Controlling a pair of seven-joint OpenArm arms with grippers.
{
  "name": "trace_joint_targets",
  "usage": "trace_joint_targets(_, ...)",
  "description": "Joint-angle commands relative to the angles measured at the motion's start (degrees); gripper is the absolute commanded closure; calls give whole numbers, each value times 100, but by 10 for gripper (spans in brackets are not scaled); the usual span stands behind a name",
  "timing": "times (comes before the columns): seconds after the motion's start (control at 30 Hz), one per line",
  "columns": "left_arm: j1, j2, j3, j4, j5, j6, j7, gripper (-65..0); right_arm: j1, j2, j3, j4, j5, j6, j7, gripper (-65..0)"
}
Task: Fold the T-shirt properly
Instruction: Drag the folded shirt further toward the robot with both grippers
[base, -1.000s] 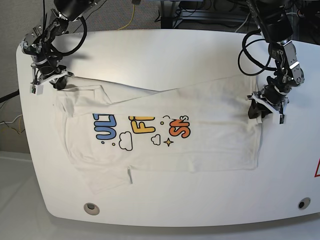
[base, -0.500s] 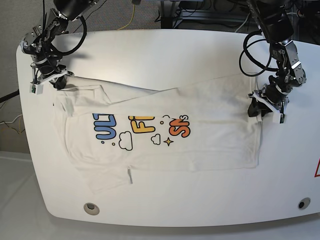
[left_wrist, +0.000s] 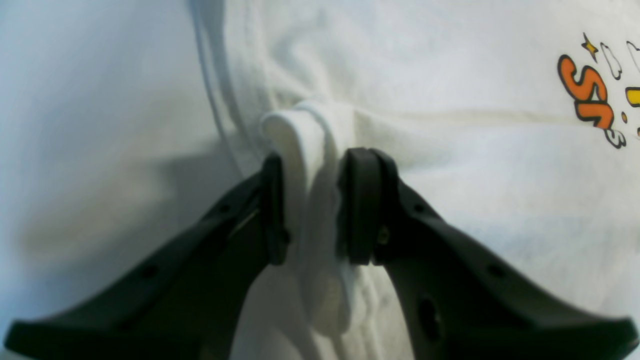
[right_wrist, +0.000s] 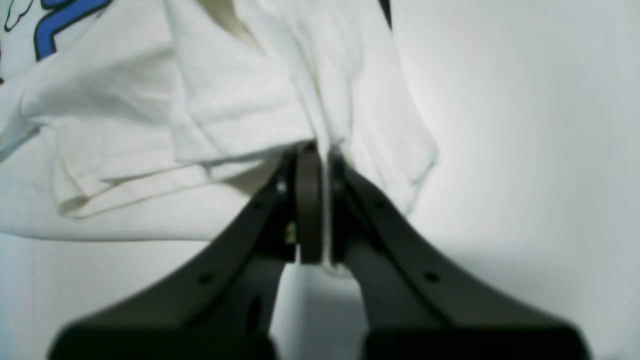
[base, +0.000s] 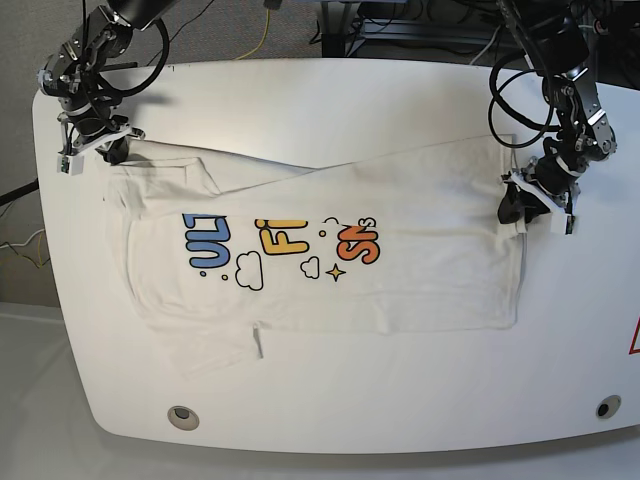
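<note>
The T-shirt (base: 400, 250) lies spread across the white tabletop (base: 330, 100), its upper edge folded down in a long diagonal flap that partly covers the print; blue, yellow and orange lettering with a small cloud and star shows just below the fold line. The left pincer (base: 520, 208), at the right of the base view, grasps a bunched roll of white cloth at the shirt's edge; in the left wrist view (left_wrist: 312, 200) its two dark fingers (left_wrist: 362, 205) stand slightly apart with the thick fold pressed between them, and the orange lettering is visible at the far right. The right pincer (base: 112, 150), at the left of the base view, is clenched on a thin layer of fabric at the opposite upper corner; in the right wrist view (right_wrist: 320, 205) its jaws are almost touching, the cloth edge running between them, with a folded sleeve and a trace of blue print to the left.
</note>
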Motion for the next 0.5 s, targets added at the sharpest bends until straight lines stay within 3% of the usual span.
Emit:
trace_joint_targets(0.0, 240, -27, 11, -40, 493, 115, 609, -162, 4, 92, 21, 108, 29, 8, 67, -11)
trace_joint_targets(0.47, 961, 25, -164, 716, 493, 123, 617, -162, -365, 57, 4, 117, 55, 8, 76, -11)
